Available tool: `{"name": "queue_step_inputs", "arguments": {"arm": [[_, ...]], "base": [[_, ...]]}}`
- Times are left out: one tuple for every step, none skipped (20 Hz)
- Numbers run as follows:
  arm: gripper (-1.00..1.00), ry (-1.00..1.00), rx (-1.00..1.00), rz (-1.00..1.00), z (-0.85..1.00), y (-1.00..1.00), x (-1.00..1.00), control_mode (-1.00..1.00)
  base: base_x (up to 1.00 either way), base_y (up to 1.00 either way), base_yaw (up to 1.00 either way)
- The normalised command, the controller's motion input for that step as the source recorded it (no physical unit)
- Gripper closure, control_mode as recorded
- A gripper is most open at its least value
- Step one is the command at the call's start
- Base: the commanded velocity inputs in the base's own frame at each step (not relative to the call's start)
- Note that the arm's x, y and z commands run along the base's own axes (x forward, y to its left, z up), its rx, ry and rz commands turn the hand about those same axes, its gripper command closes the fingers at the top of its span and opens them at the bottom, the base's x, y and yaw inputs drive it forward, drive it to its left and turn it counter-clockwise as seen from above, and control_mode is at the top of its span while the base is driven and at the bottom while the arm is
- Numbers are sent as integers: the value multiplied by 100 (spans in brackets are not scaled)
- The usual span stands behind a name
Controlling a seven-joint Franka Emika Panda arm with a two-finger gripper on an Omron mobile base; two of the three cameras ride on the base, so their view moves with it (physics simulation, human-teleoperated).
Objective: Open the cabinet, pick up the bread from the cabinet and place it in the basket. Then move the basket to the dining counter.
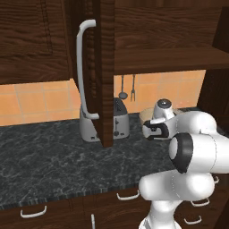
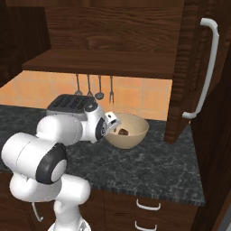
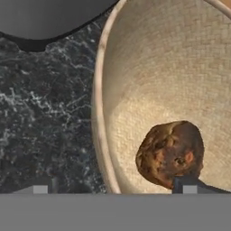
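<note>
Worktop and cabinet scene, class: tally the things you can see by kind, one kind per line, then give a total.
Basket: 1
Bread: 1
Toaster: 1
Hanging utensils: 4
Open cabinet doors: 2
Total: 9

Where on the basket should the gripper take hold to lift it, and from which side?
Probably the thin rim of the basket, from above, one finger inside and one outside. The near wall beside the toaster is bare; the bread lies lower inside.
</note>
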Motion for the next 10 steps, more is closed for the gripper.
{"name": "queue_step_inputs", "arguments": {"arm": [[-100, 5, -10, 8, -59, -21, 15, -100], [-100, 3, -9, 8, -51, -17, 23, -100], [-100, 2, -8, 7, -40, -18, 25, -100], [-100, 1, -7, 7, -36, -21, 20, -100], [-100, 2, -7, 8, -38, -24, 6, -100], [-100, 2, -7, 8, -44, -16, 0, -100], [-100, 2, -6, 8, -49, -29, 0, -100], [-100, 1, -5, 8, -51, -40, -4, -100], [100, 1, -6, 7, -49, -34, -3, -100], [100, 0, -5, 7, -41, -31, 0, -100]], "base": [[0, 0, 0], [0, 0, 0], [0, 0, 0], [0, 0, 0], [0, 0, 0], [0, 0, 0], [0, 0, 0], [0, 0, 0], [0, 0, 0], [0, 0, 0]]}}
